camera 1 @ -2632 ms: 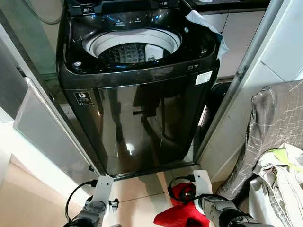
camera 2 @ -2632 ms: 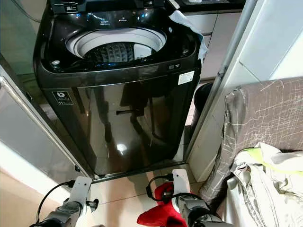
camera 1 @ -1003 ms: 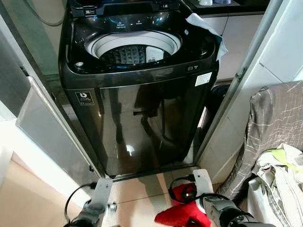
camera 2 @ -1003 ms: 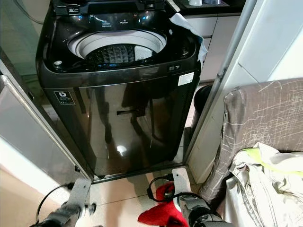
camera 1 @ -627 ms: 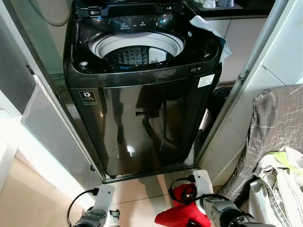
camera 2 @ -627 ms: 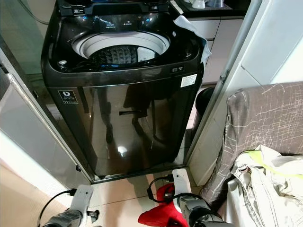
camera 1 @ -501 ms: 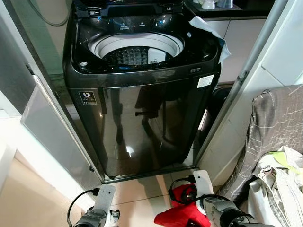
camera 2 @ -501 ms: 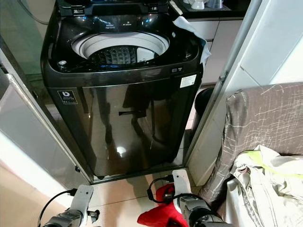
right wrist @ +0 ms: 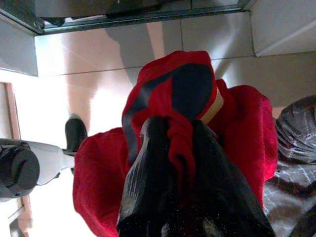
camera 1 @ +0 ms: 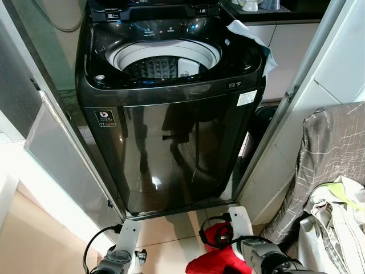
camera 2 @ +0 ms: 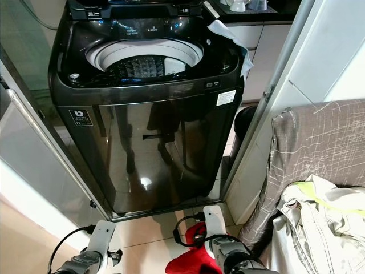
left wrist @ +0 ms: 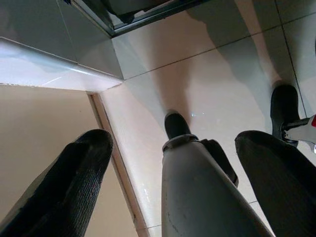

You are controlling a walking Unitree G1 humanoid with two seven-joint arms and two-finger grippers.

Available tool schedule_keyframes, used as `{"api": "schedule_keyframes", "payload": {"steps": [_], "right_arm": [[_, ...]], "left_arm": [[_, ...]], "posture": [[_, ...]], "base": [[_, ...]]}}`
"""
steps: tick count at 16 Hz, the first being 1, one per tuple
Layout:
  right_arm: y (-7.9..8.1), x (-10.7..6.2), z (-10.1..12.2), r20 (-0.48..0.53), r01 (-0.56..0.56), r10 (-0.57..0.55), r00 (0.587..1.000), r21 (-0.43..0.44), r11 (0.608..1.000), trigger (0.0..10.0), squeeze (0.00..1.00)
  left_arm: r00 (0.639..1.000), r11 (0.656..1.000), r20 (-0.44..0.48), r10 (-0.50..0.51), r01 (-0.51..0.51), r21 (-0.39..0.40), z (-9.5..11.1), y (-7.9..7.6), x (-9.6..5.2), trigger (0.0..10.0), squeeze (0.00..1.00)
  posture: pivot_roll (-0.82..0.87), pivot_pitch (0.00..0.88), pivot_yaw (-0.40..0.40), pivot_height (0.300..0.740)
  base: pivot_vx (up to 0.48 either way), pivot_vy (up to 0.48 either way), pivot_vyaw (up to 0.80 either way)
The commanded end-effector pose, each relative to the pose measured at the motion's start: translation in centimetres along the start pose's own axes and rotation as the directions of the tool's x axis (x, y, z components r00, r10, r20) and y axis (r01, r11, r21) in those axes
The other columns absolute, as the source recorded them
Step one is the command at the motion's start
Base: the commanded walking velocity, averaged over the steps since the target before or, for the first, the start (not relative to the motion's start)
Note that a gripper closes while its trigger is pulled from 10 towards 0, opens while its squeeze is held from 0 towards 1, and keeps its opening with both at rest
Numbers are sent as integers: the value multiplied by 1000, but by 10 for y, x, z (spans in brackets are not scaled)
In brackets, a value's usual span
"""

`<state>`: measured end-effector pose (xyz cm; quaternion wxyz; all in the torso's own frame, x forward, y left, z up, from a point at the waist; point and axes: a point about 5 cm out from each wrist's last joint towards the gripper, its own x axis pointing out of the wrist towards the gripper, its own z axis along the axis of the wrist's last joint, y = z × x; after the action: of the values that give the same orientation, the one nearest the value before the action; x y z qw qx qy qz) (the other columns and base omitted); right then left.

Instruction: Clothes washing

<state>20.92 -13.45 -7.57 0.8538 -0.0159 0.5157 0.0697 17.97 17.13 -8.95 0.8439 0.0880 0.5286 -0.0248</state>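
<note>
The right claw (right wrist: 170, 163) is hanging low over the tiled floor (left wrist: 207, 74), its black fingers (right wrist: 148, 168) pressed together and pinching a red garment (right wrist: 242, 133) that is drooping beneath it. The left claw (left wrist: 173, 168) is hanging beside the robot's leg (left wrist: 197, 187) with its fingers spread and gripping nothing. The washing machine (camera 1: 171, 142) is standing directly ahead with its lid raised and its drum (camera 1: 162, 60) exposed. A pile of clothes (camera 1: 342, 217) is lying against a grey patterned cover (camera 1: 333, 142) on the right
</note>
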Motion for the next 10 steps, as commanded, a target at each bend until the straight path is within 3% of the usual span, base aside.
{"api": "schedule_keyframes", "payload": {"steps": [1, 5, 10], "right_arm": [[2, 0, -1, -1, 1, -1, 1000, 7, 1000, 10000, 0], [3, 0, -1, -2, -4, 4, 1000, 3, 1000, 10000, 0], [-13, -2, 1, 1, 17, -17, 1000, 5, 1000, 10000, 0]], "left_arm": [[1000, 999, -1, 2, -2, 36, -2, 1, 0, 10000, 0], [1000, 998, 13, -15, 14, 60, 7, -6, 0, 10000, 0], [1000, 998, 22, -14, 13, 55, 14, -8, 0, 10000, 0]], "posture": [[-35, 0, -3, 740], [-31, 4, -5, 740], [-37, 6, -5, 740]], "base": [[0, 0, 0], [0, 0, 0], [0, 0, 0]]}}
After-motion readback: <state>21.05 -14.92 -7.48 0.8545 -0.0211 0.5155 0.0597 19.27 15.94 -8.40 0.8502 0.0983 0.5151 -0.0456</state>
